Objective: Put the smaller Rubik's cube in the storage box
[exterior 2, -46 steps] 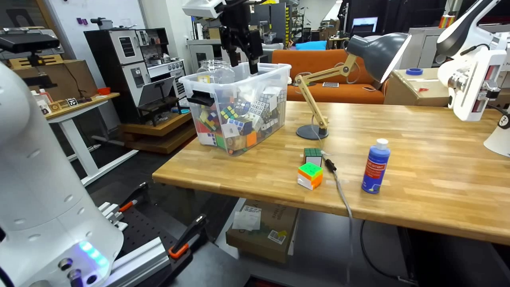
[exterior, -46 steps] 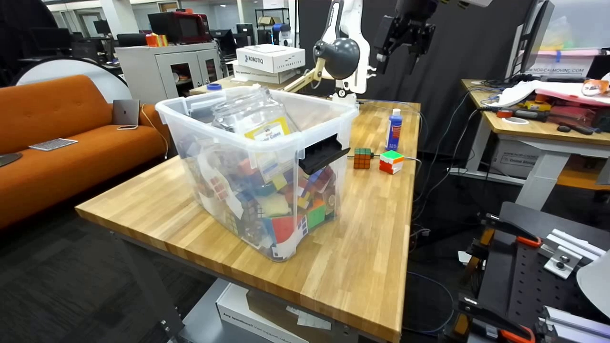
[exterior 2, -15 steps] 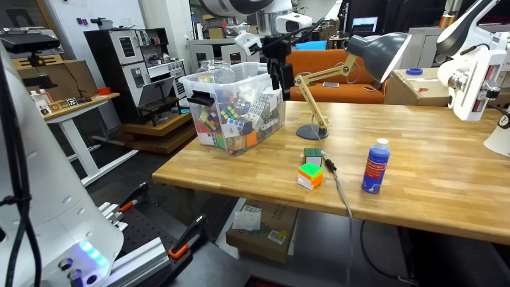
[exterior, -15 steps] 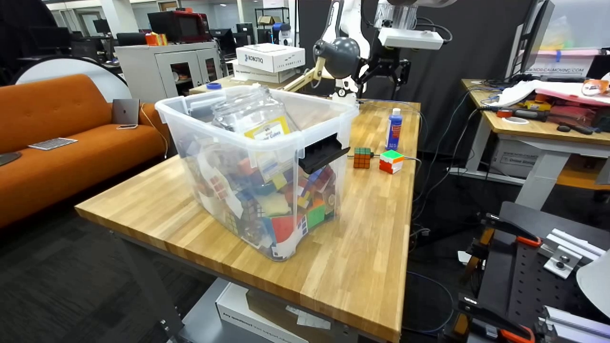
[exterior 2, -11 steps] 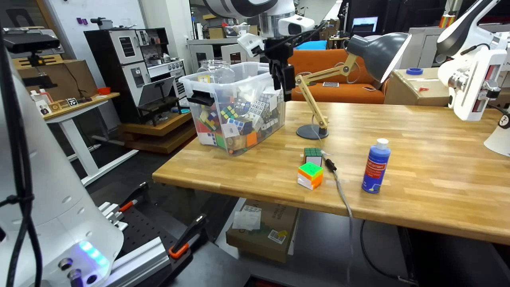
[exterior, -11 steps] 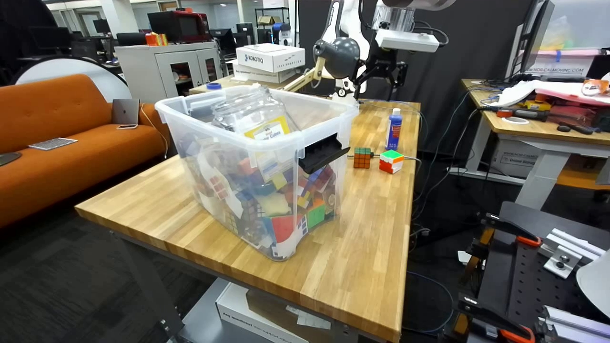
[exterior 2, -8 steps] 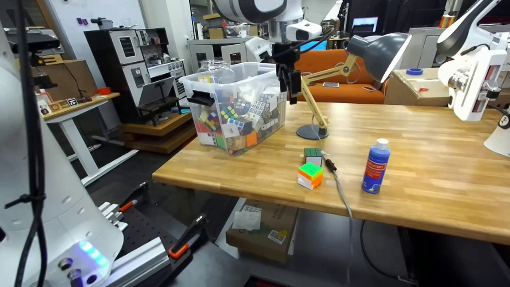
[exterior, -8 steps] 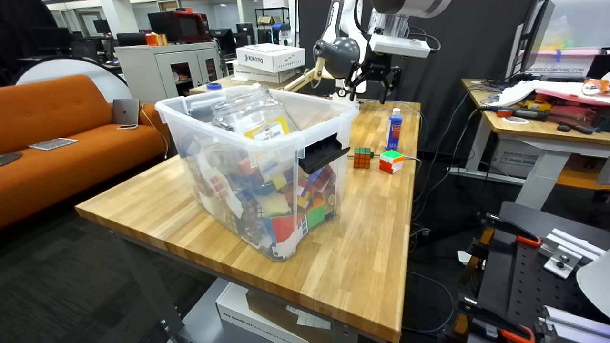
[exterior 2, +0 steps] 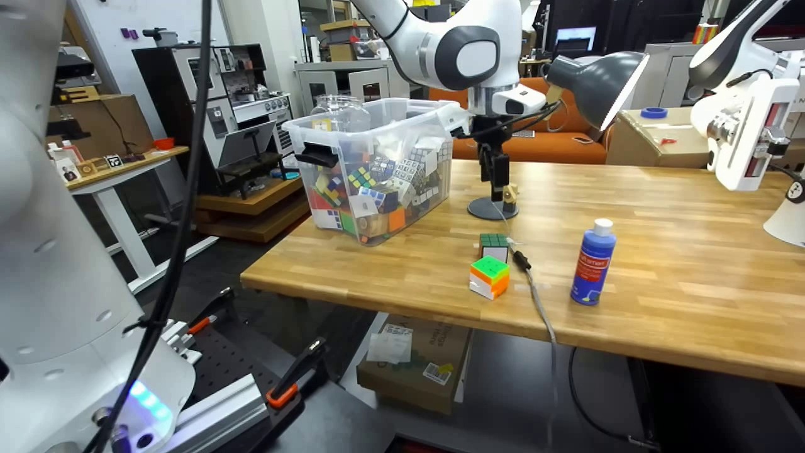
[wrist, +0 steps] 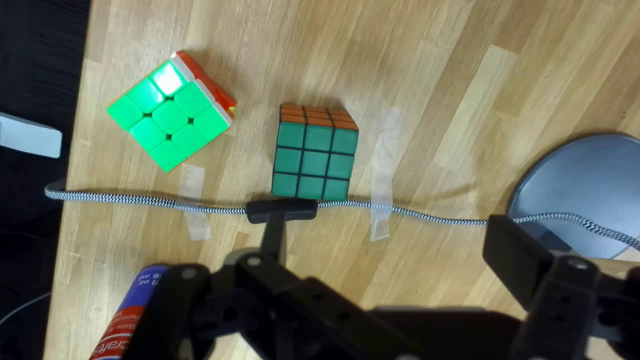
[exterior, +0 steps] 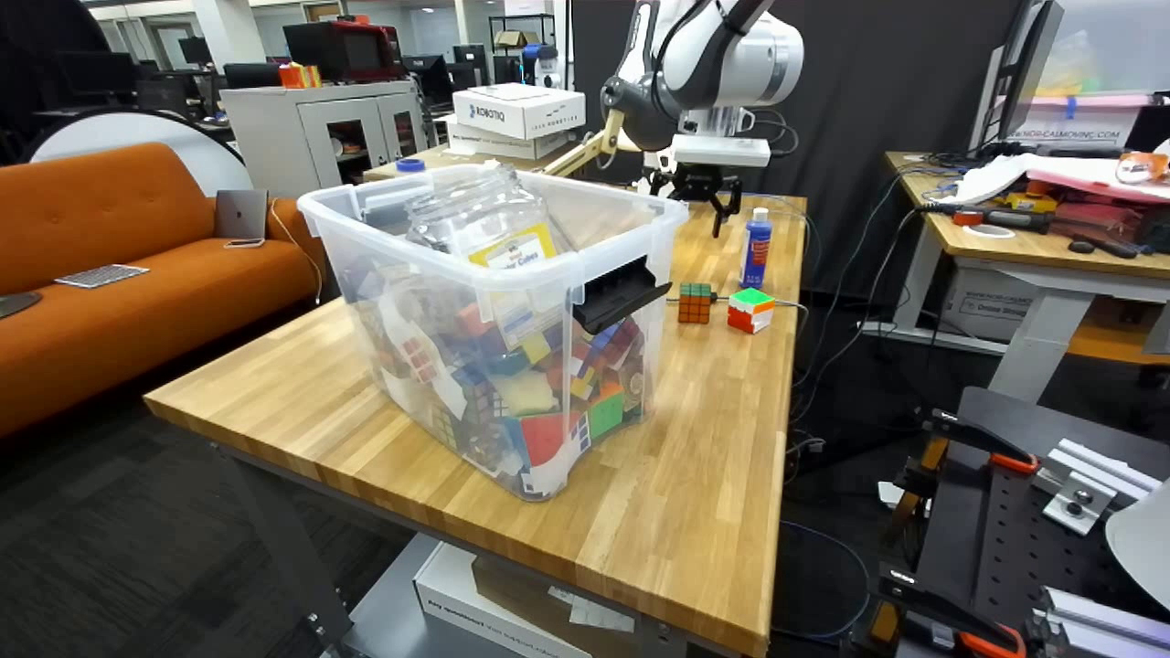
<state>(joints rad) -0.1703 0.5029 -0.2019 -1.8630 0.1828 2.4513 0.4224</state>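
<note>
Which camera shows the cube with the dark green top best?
The wrist view: that Rubik's cube appears largest, all nine top squares uncovered. Both exterior views show it small; in an exterior view the brighter cube partly covers it.

Both exterior views slant down over the table [exterior: 717,429] and share the storage box [exterior: 448,283]. Wrist view: close, facing down on the smaller Rubik's cube [wrist: 314,160].

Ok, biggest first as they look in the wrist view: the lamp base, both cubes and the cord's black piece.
Lamp base, even partly cut off.
Bright green-topped cube and black-framed cube: nearly alike, so unranked.
Cord's black piece.
</note>
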